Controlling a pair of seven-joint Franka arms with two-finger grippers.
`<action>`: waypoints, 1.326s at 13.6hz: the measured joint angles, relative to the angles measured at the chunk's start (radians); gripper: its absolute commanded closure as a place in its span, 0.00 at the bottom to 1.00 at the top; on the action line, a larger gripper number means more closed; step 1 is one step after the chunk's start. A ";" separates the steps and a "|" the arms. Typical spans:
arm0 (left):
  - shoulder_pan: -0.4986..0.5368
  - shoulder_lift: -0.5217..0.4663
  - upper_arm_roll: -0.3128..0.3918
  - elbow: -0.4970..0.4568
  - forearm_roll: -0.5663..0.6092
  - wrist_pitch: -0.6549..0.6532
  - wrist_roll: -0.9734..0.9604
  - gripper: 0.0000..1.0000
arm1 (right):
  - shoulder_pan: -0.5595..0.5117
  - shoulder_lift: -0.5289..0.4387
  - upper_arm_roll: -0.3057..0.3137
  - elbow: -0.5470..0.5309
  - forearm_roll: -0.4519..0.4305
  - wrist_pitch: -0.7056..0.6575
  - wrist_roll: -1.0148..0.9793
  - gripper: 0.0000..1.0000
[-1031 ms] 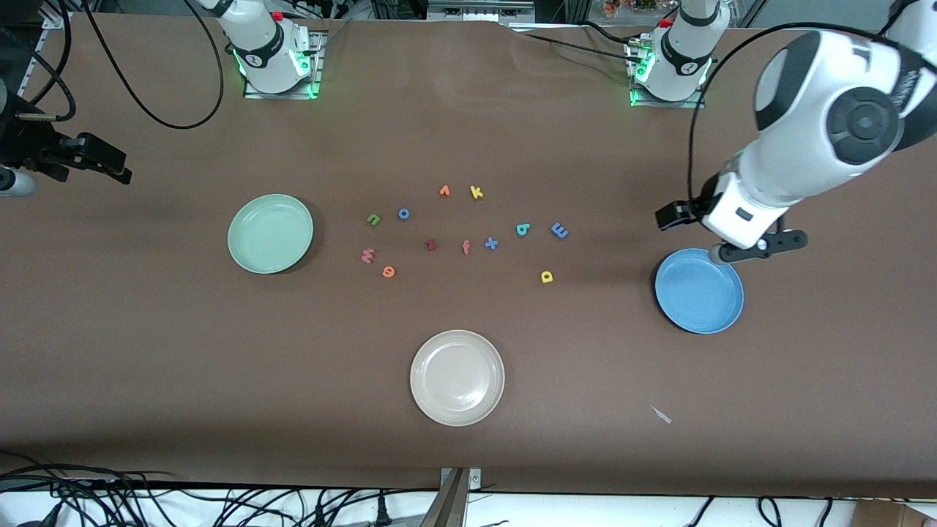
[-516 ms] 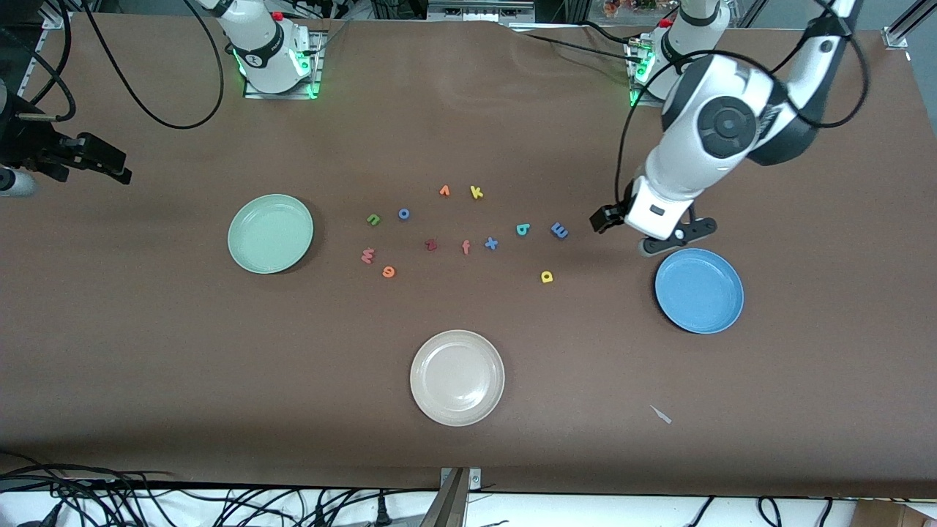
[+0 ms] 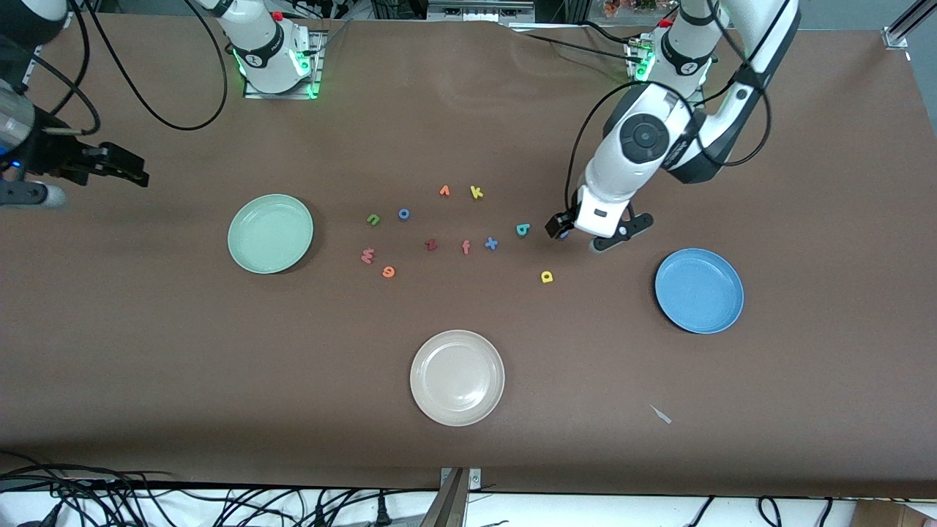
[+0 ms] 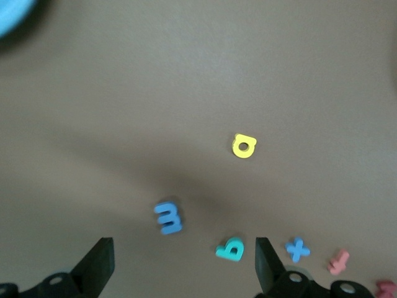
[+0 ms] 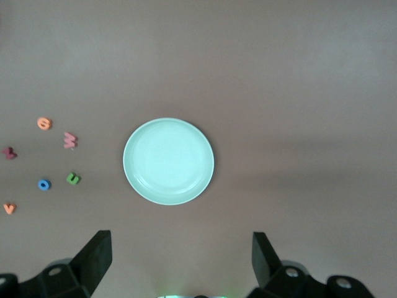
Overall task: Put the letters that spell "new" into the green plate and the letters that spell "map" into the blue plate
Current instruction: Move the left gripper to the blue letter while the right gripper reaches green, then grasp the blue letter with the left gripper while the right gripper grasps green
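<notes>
Front: left hand [image 3: 583, 236] has swung from the blue plate [image 3: 699, 291] to above blue "m", fingers spread, empty | left wrist: "m" [image 4: 168, 218] on desk between fingers | right wrist: right hand [image 5: 180, 257] starts down, open, over green plate [image 5: 168, 161]; plates empty.

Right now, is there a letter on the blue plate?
No, the blue plate has nothing in it; the foam letters all lie on the brown table.

Matt brown table [image 3: 219, 351]; glossy green plate [image 3: 270, 233], blue plate [image 3: 699, 290]; matt letters
</notes>
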 measured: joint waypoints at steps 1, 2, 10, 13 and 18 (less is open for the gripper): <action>-0.006 0.034 0.000 0.000 0.047 0.023 -0.043 0.00 | 0.020 0.025 0.001 -0.002 0.000 0.003 0.000 0.00; -0.008 0.067 0.000 0.000 0.091 0.036 -0.081 0.00 | 0.042 0.052 0.002 -0.003 0.000 0.015 0.001 0.00; -0.008 0.226 0.003 0.001 0.148 0.058 -0.196 0.13 | 0.154 0.124 0.160 -0.224 -0.001 0.315 0.490 0.00; -0.010 0.237 0.003 0.000 0.148 0.083 -0.234 0.21 | 0.165 0.123 0.236 -0.380 -0.003 0.510 0.751 0.00; -0.016 0.238 0.002 -0.018 0.186 0.097 -0.288 0.31 | 0.237 0.234 0.254 -0.557 -0.070 0.852 1.117 0.12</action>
